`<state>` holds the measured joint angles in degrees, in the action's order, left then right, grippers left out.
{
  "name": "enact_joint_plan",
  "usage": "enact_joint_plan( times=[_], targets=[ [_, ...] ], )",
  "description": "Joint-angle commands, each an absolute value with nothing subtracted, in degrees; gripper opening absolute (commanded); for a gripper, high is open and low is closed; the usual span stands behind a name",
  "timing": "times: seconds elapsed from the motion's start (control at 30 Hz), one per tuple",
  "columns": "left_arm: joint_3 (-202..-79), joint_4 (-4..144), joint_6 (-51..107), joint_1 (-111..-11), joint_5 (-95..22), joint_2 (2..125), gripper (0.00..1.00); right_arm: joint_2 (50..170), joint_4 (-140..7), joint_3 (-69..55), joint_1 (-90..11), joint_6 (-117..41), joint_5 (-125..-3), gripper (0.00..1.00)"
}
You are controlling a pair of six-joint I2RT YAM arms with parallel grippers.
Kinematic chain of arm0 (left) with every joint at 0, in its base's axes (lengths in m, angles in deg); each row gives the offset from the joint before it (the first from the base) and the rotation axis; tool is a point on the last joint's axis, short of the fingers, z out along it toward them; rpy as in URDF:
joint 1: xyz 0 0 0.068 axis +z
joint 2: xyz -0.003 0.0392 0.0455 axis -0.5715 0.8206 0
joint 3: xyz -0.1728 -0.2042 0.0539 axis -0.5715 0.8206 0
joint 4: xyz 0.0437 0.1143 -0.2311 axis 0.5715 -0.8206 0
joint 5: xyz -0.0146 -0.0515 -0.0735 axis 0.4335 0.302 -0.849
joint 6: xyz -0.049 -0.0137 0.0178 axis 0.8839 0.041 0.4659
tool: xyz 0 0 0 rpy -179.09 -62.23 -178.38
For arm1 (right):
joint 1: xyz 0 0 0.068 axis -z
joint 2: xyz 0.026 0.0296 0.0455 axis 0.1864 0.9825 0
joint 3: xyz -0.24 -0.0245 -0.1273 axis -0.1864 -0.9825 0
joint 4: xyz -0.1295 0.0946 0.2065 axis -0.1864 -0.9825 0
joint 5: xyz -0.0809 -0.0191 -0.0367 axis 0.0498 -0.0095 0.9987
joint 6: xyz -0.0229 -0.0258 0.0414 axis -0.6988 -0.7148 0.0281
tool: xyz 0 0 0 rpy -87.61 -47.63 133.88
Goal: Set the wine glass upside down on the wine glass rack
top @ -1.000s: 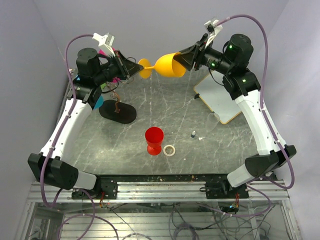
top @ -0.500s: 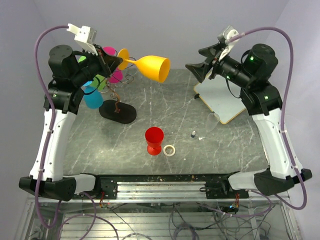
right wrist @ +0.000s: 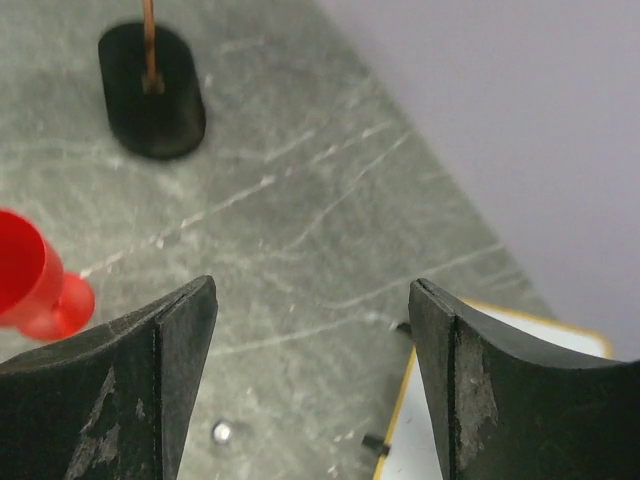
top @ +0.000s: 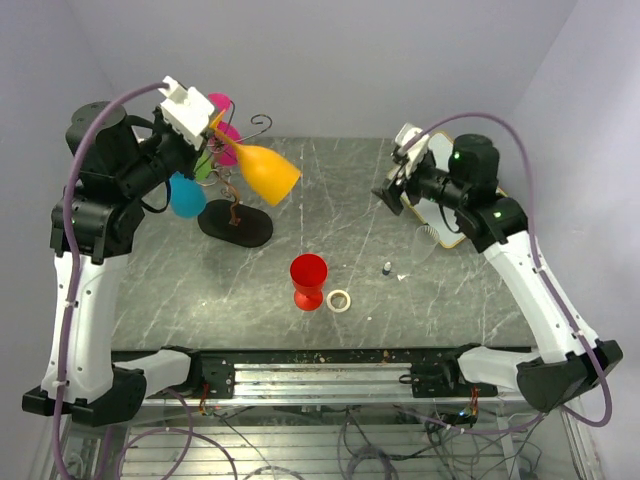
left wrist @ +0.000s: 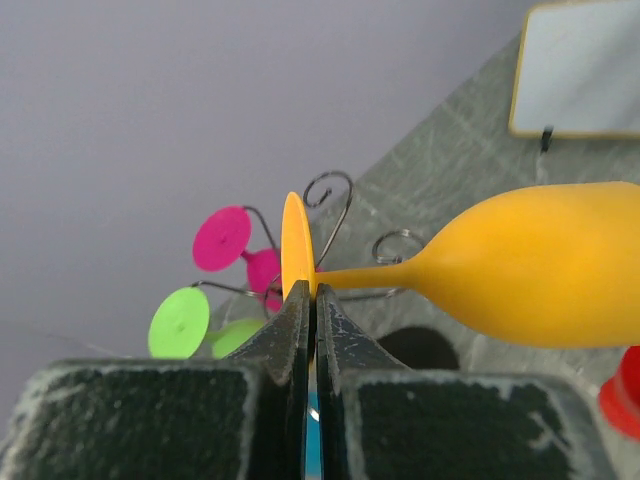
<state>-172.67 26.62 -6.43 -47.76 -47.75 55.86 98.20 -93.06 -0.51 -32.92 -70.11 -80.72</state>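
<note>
My left gripper is shut on the flat foot of an orange wine glass and holds it in the air, bowl slanting down to the right, beside the top of the wine glass rack. In the left wrist view the fingertips pinch the foot edge-on and the bowl stretches right, in front of the rack's curled wire arms. My right gripper is open and empty above the table's right middle. Its wrist view shows the rack's black base far off.
Pink, green and blue glasses hang on the rack. A red glass stands upright at table centre beside a white ring and a small bolt. A whiteboard lies at the right.
The right gripper let go of the orange glass's bowl and pulled back and down to the right. The left arm swung the glass left toward the rack, tilting its bowl downward.
</note>
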Motion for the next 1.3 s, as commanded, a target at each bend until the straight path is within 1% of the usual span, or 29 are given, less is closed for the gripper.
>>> enact_joint_plan(
  times=[0.0, 0.1, 0.2, 0.23, 0.3, 0.4, 0.53, 0.83, 1.27],
  targets=[
    [-173.5, 17.4, -21.8, -48.1, -45.5, 55.7, 0.07, 96.4, -89.5, -7.9, -32.3, -72.7, -79.9, 0.78],
    [-172.6, 17.1, -25.0, -48.2, -43.3, 55.9, 0.07, 96.7, -87.3, -12.2, -30.9, -72.7, -78.9, 0.82],
    [-171.6, 18.4, -27.1, -48.7, -40.2, 56.6, 0.07, 98.5, -86.0, -14.8, -27.5, -72.0, -81.6, 0.83],
    [-171.3, 18.9, -27.6, -48.8, -39.3, 56.9, 0.07, 99.1, -85.6, -15.6, -26.3, -71.2, -82.8, 0.85],
    [-170.9, 19.6, -28.8, -49.6, -37.8, 57.6, 0.07, 100.0, -84.0, -16.9, -24.6, -69.3, -84.7, 0.93],
    [-170.3, 19.7, -30.4, -51.1, -36.6, 58.4, 0.07, 99.9, -83.5, -17.8, -23.9, -68.6, -84.5, 0.97],
    [-169.5, 19.6, -32.9, -52.7, -34.9, 59.4, 0.07, 98.7, -82.0, -19.0, -23.3, -67.6, -84.3, 0.98],
    [-165.5, 21.3, -37.5, -56.5, -25.0, 60.6, 0.07, 98.1, -81.5, -20.5, -21.3, -67.4, -84.0, 0.98],
    [-159.1, 25.9, -39.0, -58.4, -18.1, 60.0, 0.07, 99.1, -82.4, -20.4, -21.0, -67.7, -85.7, 0.98]
  ],
)
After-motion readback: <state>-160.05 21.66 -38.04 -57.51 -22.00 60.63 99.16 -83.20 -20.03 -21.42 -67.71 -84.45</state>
